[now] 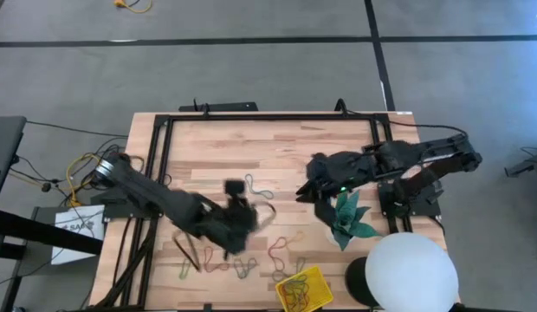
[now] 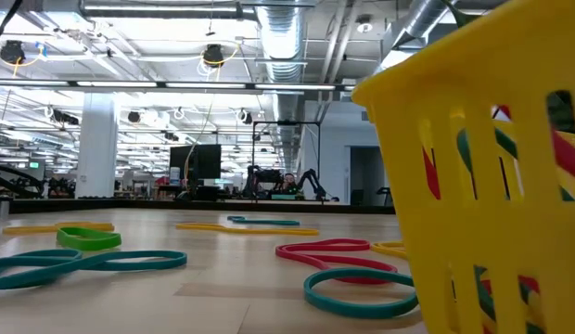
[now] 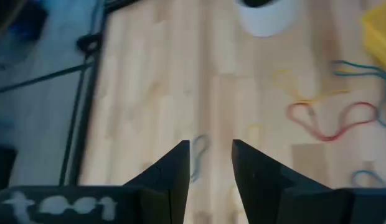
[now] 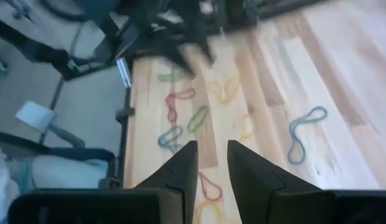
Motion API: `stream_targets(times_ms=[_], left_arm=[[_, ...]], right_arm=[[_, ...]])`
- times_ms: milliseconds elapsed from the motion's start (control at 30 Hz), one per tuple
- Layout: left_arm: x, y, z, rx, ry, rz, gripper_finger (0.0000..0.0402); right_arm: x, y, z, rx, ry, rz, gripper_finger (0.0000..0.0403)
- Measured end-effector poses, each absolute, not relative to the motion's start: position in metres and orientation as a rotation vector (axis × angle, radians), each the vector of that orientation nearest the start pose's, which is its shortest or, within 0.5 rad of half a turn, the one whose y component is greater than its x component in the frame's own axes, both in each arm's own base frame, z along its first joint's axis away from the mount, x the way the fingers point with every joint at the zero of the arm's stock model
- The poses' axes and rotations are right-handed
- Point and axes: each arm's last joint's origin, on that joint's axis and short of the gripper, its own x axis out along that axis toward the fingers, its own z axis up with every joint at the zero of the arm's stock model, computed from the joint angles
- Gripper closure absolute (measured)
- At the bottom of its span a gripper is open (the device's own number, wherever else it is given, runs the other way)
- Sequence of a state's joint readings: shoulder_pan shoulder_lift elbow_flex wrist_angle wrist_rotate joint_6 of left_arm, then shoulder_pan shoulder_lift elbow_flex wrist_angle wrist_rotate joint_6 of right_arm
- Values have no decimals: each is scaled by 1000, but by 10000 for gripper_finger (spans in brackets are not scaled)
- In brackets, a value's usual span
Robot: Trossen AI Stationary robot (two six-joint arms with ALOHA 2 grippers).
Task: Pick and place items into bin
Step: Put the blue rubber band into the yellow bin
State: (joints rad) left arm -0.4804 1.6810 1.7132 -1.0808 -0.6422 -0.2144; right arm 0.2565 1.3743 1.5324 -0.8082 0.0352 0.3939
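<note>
Coloured band loops lie flat on the wooden table: a red one (image 1: 281,249), a blue-green one (image 1: 261,187), and others (image 1: 242,265) near the near edge. More lie in the small yellow bin (image 1: 301,289) at the near edge, which fills the right of the low view (image 2: 482,186). My left gripper (image 1: 239,221) hovers over mid-table, open, with a bluish band (image 3: 199,153) on the wood below its fingers (image 3: 211,163). My right gripper (image 1: 310,187) hangs open and empty (image 4: 211,163) beside the teal plant, above scattered bands (image 4: 305,134).
A teal-leaved potted plant sits right of centre, under the right arm. A big white sphere (image 1: 409,272) stands at the near right corner beside the bin. A black frame (image 1: 164,156) borders the table. Bare wood shows along the far half (image 1: 251,147).
</note>
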Motion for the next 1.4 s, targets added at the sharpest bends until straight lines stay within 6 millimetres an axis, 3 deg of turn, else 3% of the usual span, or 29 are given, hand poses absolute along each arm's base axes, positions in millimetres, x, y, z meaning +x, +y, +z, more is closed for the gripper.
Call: stream_targets(times_ms=[100,200,533,733,933,1133,1400], left_arm=[[285,-124,368,314,823,270,292],[272,-108,359,257,788,237,292],[269,-38,271,119,661,78,292],[277,-10,211,14,697,77,292],[299,7,164,-9,754,84,292],[315,27,130,-12,758,121,292],[316,37,115,-51,800,69,292]], right_arm=[[255,68,405,283,615,107,321],[244,68,395,269,571,136,321],[214,59,322,396,568,107,321],[207,59,294,434,498,121,321],[204,53,289,383,406,1,321],[207,52,296,347,328,10,321],[207,52,296,340,332,14,321]])
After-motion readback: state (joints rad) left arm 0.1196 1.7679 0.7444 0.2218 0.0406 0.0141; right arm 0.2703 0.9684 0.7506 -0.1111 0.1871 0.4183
